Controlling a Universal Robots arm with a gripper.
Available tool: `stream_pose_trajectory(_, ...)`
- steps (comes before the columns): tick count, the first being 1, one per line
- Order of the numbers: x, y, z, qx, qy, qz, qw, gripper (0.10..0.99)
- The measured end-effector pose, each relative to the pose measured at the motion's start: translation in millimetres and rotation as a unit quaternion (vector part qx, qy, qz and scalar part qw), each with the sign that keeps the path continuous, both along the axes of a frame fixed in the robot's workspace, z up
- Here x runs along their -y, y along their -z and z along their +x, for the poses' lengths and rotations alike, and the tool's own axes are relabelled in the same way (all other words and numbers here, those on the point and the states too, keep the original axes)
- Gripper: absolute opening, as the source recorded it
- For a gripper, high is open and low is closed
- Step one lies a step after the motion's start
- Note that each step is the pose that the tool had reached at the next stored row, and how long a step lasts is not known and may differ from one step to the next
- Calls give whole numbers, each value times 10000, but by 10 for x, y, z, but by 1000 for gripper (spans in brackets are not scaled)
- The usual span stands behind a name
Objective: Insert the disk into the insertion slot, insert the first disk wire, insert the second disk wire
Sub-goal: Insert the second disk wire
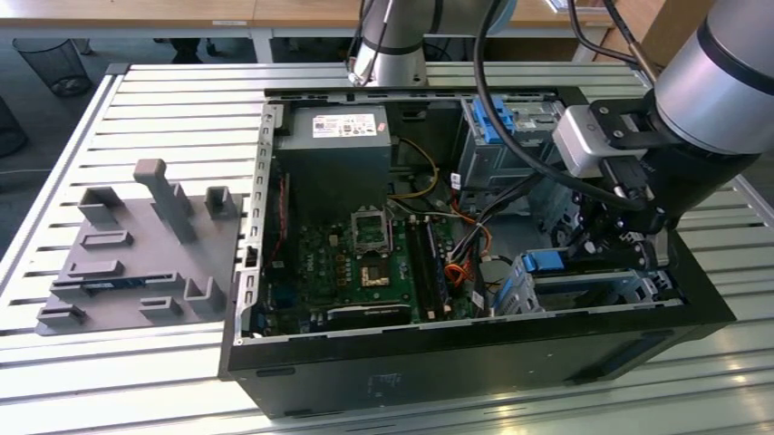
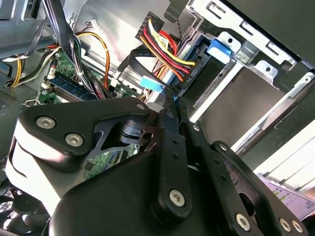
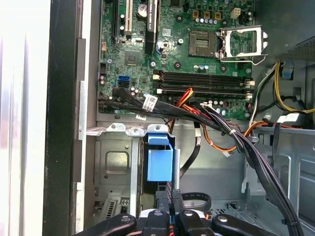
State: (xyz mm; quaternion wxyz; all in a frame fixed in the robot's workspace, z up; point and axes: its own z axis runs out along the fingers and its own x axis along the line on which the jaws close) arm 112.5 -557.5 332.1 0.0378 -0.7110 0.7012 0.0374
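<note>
Pincer of mine pinched nearly closed on a flat wire plug, pressing it toward the disk, which sat seated in the insertion slot at the computer case's corner.

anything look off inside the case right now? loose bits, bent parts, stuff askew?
Nothing stands out. The disk sits square in the insertion slot. The gripper is down at the disk's connector end, where a red-yellow-black wire bundle already meets it. The other cables drape loosely over the motherboard, with no visible damage.

arm reaching down, gripper fingers pressed together
</note>
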Motion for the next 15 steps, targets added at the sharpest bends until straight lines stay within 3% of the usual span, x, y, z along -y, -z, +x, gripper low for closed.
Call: stream_pose_trajectory(15,6,6,6,0,52,0,10000,149)
